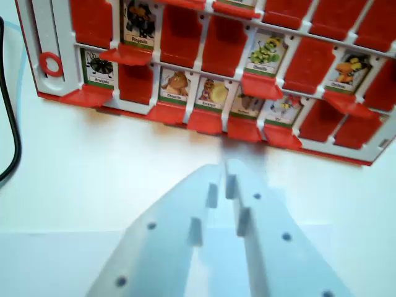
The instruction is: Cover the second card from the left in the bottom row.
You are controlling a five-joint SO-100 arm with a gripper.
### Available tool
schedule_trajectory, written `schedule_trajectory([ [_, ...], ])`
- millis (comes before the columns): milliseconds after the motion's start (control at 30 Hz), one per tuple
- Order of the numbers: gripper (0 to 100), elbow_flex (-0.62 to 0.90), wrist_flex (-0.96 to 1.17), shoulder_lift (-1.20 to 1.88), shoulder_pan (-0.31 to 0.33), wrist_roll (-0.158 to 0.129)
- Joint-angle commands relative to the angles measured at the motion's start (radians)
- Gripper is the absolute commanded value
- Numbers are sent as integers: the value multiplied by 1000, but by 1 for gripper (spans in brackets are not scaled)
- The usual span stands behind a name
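The game board (204, 68) is a red-and-white frame of small card windows, standing at the far edge of the white worktop (124, 167) and filling the top of the wrist view. Its nearest row runs along the lower edge of the board. At the wrist view's left end of that row a card labelled with a dark spider-like figure (99, 67) shows, its red flap (86, 94) lying down in front. Just to its right the second window (135, 83) is plain red, so no picture shows there. Next come a card with an orange-brown animal (174, 85) and a card with a brown figure (212, 93), each with its flap folded forward at the base. Further to the wrist view's right sit two more picture cards, one partly hidden (247, 104) and one with a yellow and black figure (283, 108), too blurred to read. The row above shows a dark figure (138, 23), a green one (267, 54) and an orange one (348, 71) among red-covered windows.

The gripper (223, 170), pale and out of focus, reaches up from the bottom of the view toward the middle of the nearest row. Its tips sit close together with only a narrow gap, holding nothing, just short of the board. A black cable (11, 124) curves along the wrist view's left edge.
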Motion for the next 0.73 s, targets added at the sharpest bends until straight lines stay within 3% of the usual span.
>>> schedule_trajectory([
  [0,0,-18,253,360,-18,21],
  [100,0,-69,410,466,-67,69],
  [200,0,-112,446,468,-77,91],
  [600,0,-101,399,468,-51,57],
  [700,0,-117,397,468,-74,74],
])
